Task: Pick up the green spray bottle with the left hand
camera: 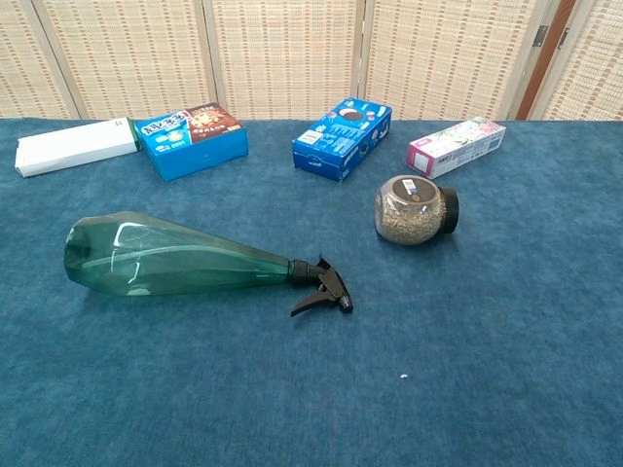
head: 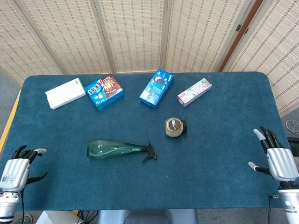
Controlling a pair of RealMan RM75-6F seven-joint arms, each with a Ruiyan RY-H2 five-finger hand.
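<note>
The translucent green plastic spray bottle (head: 114, 149) lies on its side on the blue cloth-covered table (head: 219, 116), slightly left of centre. Its black trigger nozzle (head: 149, 152) points to my right and its broad base to my left.

My left hand (head: 17, 166) sits at the near left corner of the table, well apart from the bottle. Its fingers (head: 24, 153) are spread apart and it holds nothing. My right hand (head: 278, 158) sits at the near right edge, fingers likewise apart, thumb out to the side, holding nothing. Neither hand appears in the chest view.

A round glass jar of grain with a black lid (head: 175, 127) lies beyond and to the right of the nozzle. Along the far side stand four items in a row: a flat white box (head: 65, 93), a blue biscuit box (head: 105, 91), a blue cookie box (head: 156, 87), and a pink floral carton (head: 194, 91). A woven folding screen (head: 135, 32) stands behind the table.
</note>
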